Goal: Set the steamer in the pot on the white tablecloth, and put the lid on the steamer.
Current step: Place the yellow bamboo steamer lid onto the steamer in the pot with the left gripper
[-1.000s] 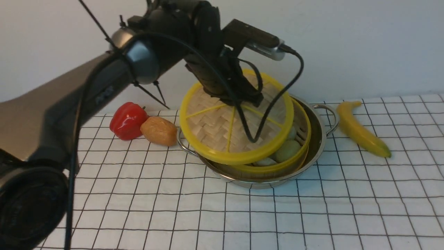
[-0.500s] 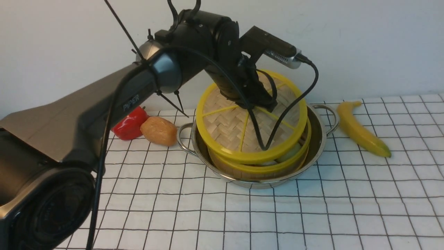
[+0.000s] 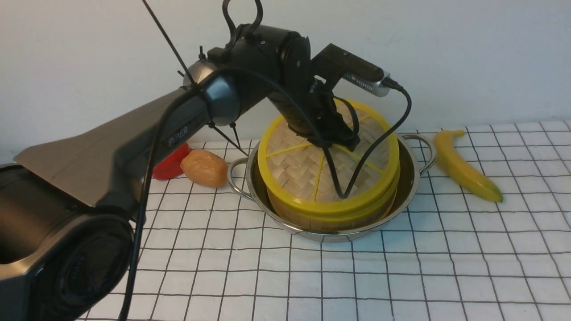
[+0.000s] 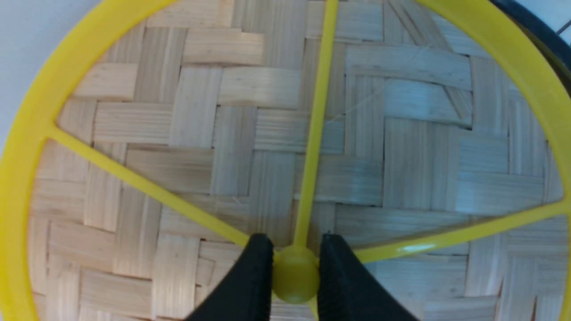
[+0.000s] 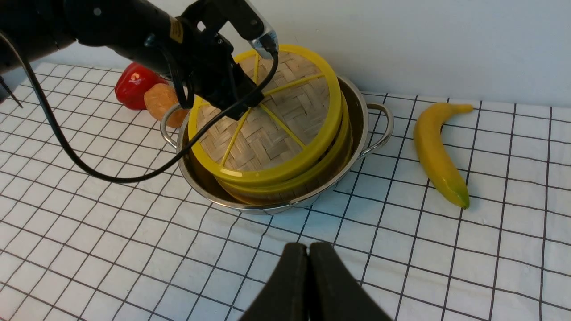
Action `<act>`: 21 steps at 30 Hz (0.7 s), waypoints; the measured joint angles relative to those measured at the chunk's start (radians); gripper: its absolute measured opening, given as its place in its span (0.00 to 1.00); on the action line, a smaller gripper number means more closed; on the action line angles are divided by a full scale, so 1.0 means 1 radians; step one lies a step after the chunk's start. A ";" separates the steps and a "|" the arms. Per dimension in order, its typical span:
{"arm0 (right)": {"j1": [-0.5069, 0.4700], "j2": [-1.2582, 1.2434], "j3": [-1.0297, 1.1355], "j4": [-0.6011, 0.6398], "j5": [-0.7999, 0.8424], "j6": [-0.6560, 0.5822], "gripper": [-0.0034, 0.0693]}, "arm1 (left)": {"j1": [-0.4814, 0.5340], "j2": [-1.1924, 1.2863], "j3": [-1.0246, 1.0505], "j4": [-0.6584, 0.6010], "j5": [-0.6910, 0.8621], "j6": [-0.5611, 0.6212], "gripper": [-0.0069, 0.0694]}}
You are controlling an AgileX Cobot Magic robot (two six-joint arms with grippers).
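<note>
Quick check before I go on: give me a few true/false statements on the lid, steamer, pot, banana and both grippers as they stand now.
1. The left gripper has its fingers closed on the lid's centre knob. True.
2. The steamer stands on the tablecloth beside the pot. False: the steamer sits inside the pot, under the lid.
3. The right gripper is shut and empty. True.
4. The banana lies in the pot. False: the banana lies on the tablecloth, on the pot's right.

Bright even light, soft shadows (pot [image 3: 407, 191] glinting)
</note>
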 joint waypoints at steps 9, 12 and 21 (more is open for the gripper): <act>0.000 0.000 0.000 0.002 0.000 0.000 0.07 | 0.000 0.006 0.000 -0.031 -0.017 0.027 0.25; 0.000 0.000 0.000 0.003 0.000 0.001 0.08 | 0.000 0.008 0.000 -0.065 -0.021 0.042 0.25; 0.000 0.000 0.000 0.003 0.000 0.001 0.09 | 0.000 0.033 -0.004 -0.077 -0.032 0.061 0.25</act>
